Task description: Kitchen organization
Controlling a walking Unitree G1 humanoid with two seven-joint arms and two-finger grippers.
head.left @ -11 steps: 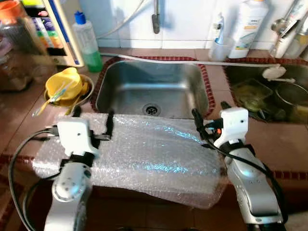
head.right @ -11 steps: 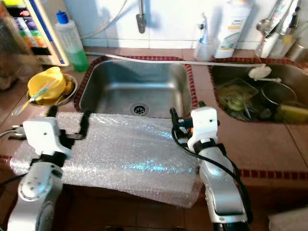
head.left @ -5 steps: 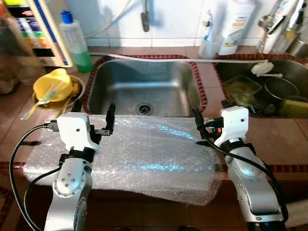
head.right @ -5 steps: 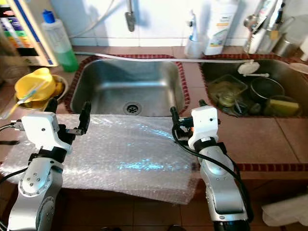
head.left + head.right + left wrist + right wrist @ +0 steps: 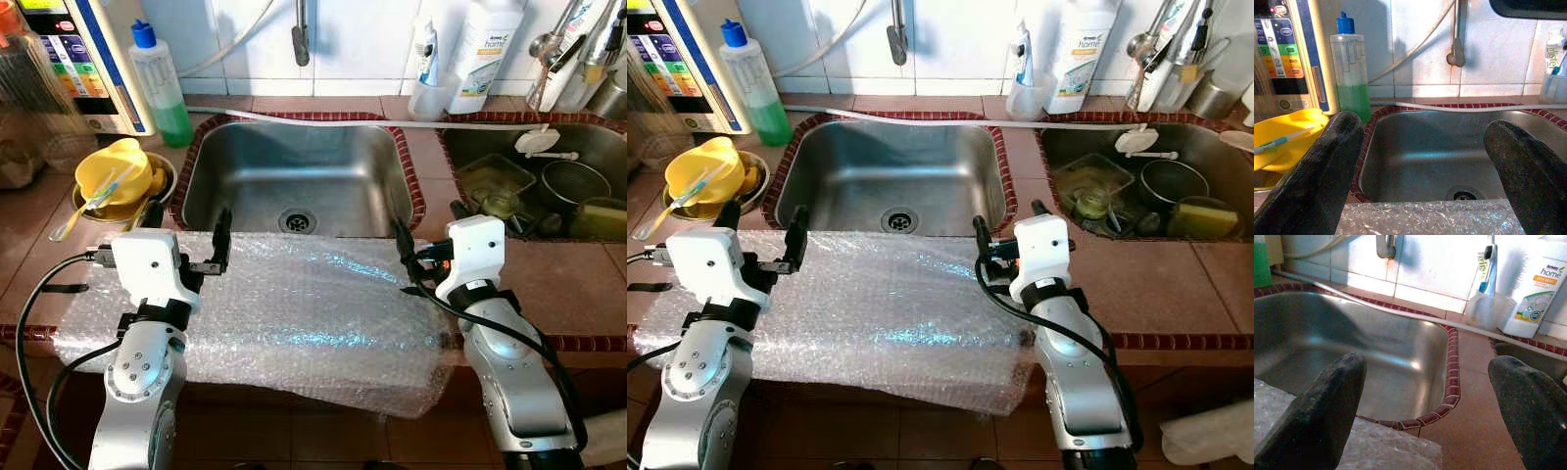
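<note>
Left end effector (image 5: 186,230): fingers spread, empty, above the wrap's left part.
Right end effector (image 5: 428,235): fingers spread, empty, at the wrap's right edge.
Bubble wrap (image 5: 284,313): spread over the table (image 5: 578,284), fronting the sink (image 5: 304,176).
Yellow bowl (image 5: 122,171): left of the sink.

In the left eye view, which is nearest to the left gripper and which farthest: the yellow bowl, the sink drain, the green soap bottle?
From the left gripper:
1. Yellow bowl, to its left, just behind.
2. Sink drain, to its right, in the basin.
3. Green soap bottle, far back by the wall.

The first two are fairly close.
</note>
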